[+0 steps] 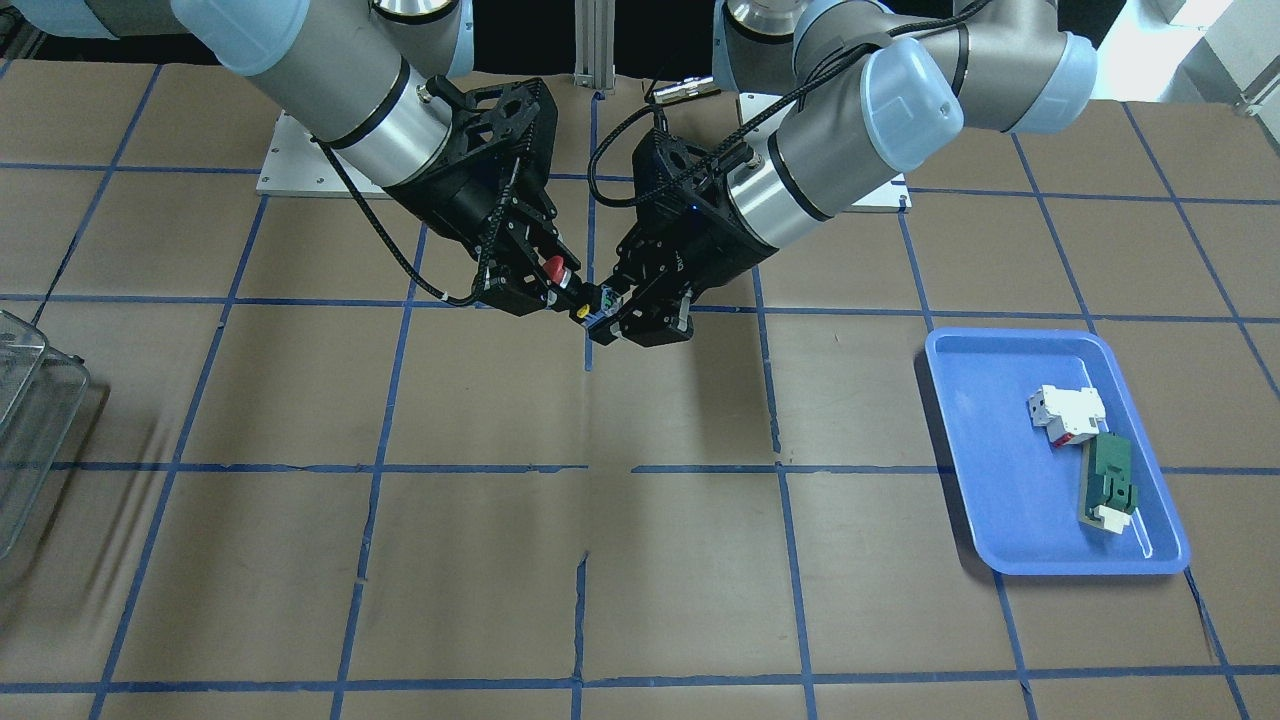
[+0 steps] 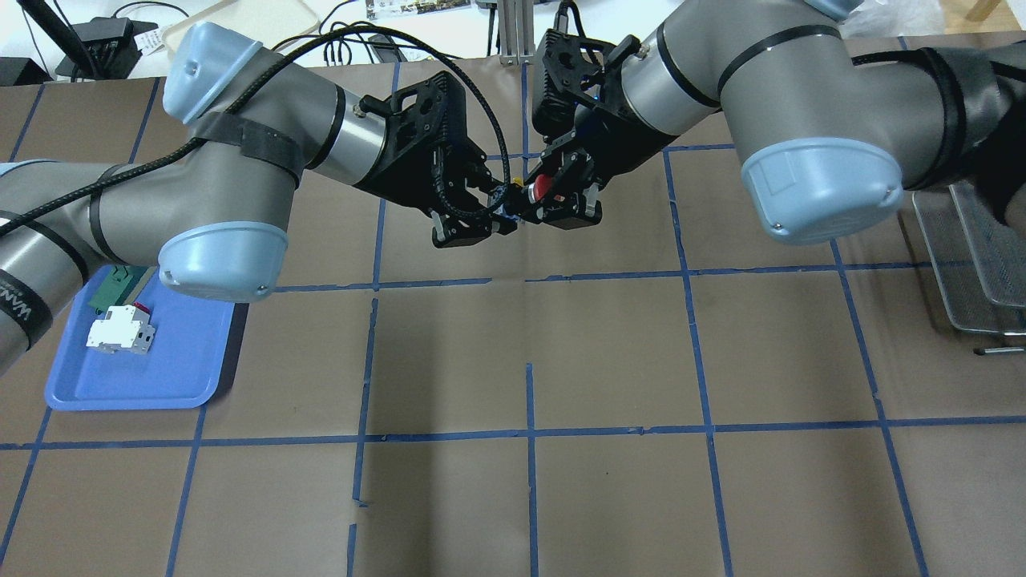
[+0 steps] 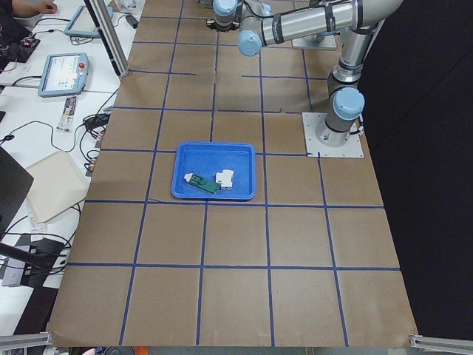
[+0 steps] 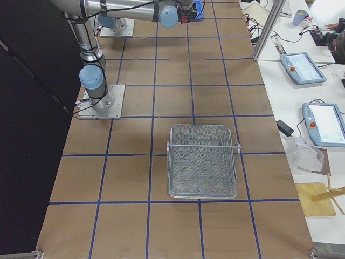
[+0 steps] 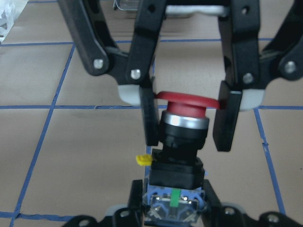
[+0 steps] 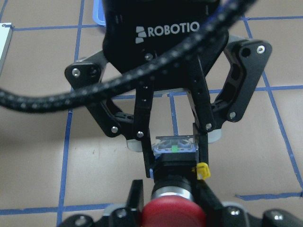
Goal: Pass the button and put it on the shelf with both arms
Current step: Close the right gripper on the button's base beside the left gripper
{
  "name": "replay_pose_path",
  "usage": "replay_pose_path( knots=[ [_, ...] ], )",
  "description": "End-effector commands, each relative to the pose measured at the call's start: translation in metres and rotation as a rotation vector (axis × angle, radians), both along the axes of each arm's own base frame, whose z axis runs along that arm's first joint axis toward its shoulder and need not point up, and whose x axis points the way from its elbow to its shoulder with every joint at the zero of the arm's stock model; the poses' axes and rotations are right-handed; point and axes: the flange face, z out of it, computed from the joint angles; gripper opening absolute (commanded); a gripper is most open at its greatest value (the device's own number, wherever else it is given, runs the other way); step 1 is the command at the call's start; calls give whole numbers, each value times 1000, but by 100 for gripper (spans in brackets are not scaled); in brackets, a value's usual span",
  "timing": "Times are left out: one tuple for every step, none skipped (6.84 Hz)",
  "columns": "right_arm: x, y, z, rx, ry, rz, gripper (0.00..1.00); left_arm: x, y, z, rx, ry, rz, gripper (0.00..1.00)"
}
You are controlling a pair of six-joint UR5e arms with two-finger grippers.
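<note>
Mid-air hand-over: left tool (image 6: 174,156) clamps the button (image 5: 182,101) by its rear block; right tool (image 5: 187,141) pinches the red cap; left should release next.

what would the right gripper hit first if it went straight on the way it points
The button: its red cap sits between the right gripper's fingers. Just behind it, head-on, is the left gripper, holding the rear block.

The table (image 1: 680,600) is covered in matt brown paper ruled with blue tape (image 1: 480,467). The tray (image 1: 990,450) is glossy blue plastic, the basket (image 4: 202,162) bright wire mesh. The arms (image 2: 353,140) are brushed silver metal with smooth blue plastic caps (image 2: 822,188). The button (image 5: 182,137) has a smooth red cap over a shiny metal ring (image 5: 184,121).
</note>
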Motion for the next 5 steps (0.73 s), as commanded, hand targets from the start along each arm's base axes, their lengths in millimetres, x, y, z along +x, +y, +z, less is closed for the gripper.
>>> replay_pose_path(
  knots=[
    [0, 1, 1, -3, 2, 1, 23, 0, 0, 1, -6, 0, 1, 6],
    [0, 0, 1, -4, 3, 0, 23, 0, -1, 2, -9, 0, 3, 34],
    [0, 1, 1, -2, 0, -2, 23, 1, -2, 0, 0, -1, 8, 99],
    [0, 0, 4, 17, -4, -35, 22, 3, -3, 3, 42, -26, 80, 100],
    [0, 0, 5, 17, -5, -41, 22, 11, -5, 3, 55, -129, 158, 100]
  ],
)
